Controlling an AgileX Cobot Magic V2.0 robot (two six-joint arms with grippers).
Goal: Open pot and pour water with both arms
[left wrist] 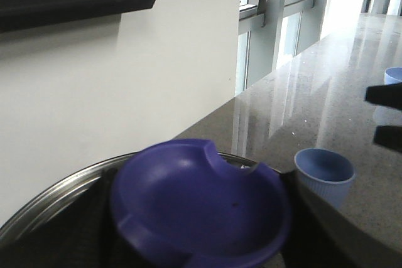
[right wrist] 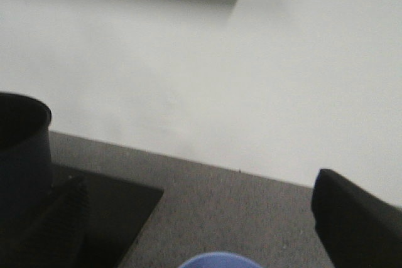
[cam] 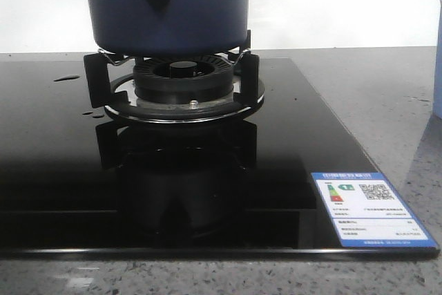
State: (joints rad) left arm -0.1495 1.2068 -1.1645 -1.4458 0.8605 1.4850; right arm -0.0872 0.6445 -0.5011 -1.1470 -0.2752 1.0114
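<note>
The dark navy pot [cam: 173,8] stands on the gas burner [cam: 183,77], its handle mount with a small hole facing the front view; its top is cut off there. In the left wrist view my left gripper [left wrist: 201,218] is shut on the blue-purple lid knob [left wrist: 201,202], a dark finger on each side. The lid's steel rim [left wrist: 56,186] shows around it. I cannot tell whether the lid rests on the pot. My right gripper [right wrist: 207,230] is open and empty, beside the pot [right wrist: 22,155], above a pale-blue cup rim [right wrist: 220,260].
A black glass hob [cam: 62,170] with a label sticker [cam: 369,208] lies on the grey stone counter [cam: 387,101]. A light-blue cup [left wrist: 323,174] stands on the counter near the pot, another pale-blue vessel [left wrist: 394,75] farther off. A white wall is behind.
</note>
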